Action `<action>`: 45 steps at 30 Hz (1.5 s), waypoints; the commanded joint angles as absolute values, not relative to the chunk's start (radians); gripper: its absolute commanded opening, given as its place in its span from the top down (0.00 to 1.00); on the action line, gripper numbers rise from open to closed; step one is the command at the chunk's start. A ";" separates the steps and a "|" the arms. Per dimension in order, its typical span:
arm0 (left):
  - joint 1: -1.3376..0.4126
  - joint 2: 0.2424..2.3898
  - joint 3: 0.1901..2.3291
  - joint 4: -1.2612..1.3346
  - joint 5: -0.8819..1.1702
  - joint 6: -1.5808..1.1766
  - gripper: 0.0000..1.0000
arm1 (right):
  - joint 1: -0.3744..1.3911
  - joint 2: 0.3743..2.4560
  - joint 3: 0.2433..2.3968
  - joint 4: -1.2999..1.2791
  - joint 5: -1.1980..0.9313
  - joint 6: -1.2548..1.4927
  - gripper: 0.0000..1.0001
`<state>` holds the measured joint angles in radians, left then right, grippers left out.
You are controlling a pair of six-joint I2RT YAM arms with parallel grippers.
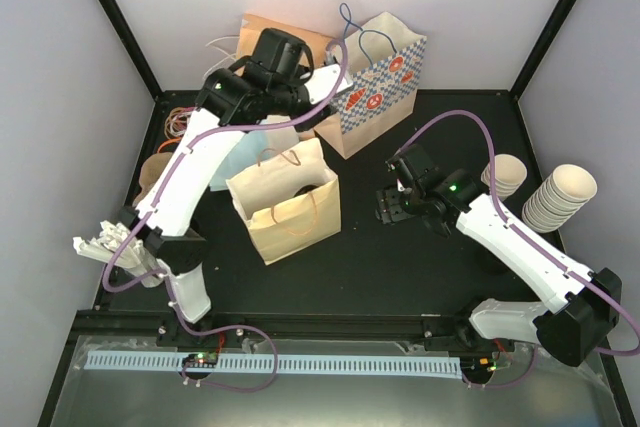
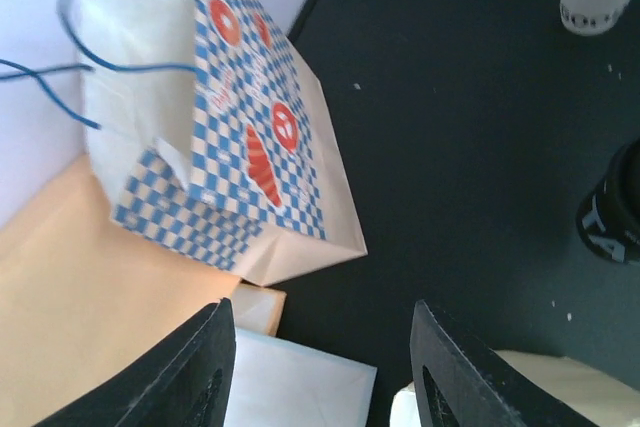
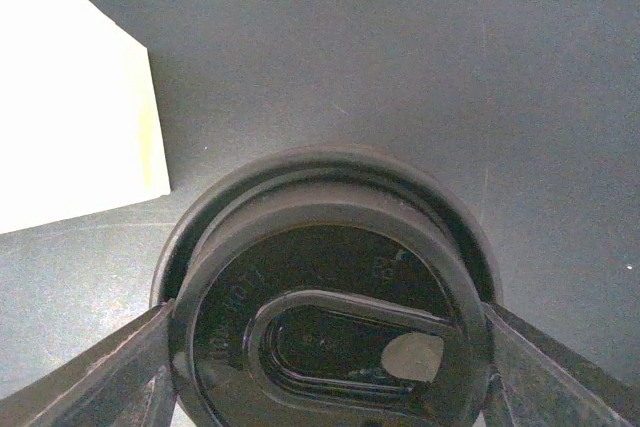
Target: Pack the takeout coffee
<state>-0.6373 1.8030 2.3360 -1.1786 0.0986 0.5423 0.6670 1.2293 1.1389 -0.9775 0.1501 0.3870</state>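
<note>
Black round plastic lid of the takeout coffee (image 3: 330,317) sits gripped between your right jaws, just right of the open brown paper bag (image 1: 300,227); left jaws gape empty; the transfer is in hand; next, lift it over the bag's mouth, upright.

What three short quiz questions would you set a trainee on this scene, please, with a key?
1. True or false: the left gripper is clamped on the checked bag.
2. The right gripper has its fingers either side of: A) a bag handle; B) the black lid of the takeout coffee; C) nothing.
3. On which side of the table, the robot's left or right, do the stacked cups lie?
Key: 1 false, its jaws stand open and empty; 2 B; 3 right.
</note>
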 commanded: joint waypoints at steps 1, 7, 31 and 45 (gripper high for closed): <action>-0.640 1.858 2.315 -1.276 0.117 0.651 0.50 | 0.663 1.221 1.133 -0.965 0.147 0.388 0.22; -0.638 1.788 2.188 -1.363 0.104 0.964 0.49 | 0.662 1.220 1.133 -0.969 0.140 0.384 0.22; -0.657 1.780 2.029 -1.315 0.226 1.555 0.58 | 0.663 1.209 1.146 -0.965 0.110 0.381 0.22; -0.710 1.788 1.979 -1.206 0.164 1.438 0.98 | 0.662 1.194 1.133 -0.967 0.108 0.391 0.22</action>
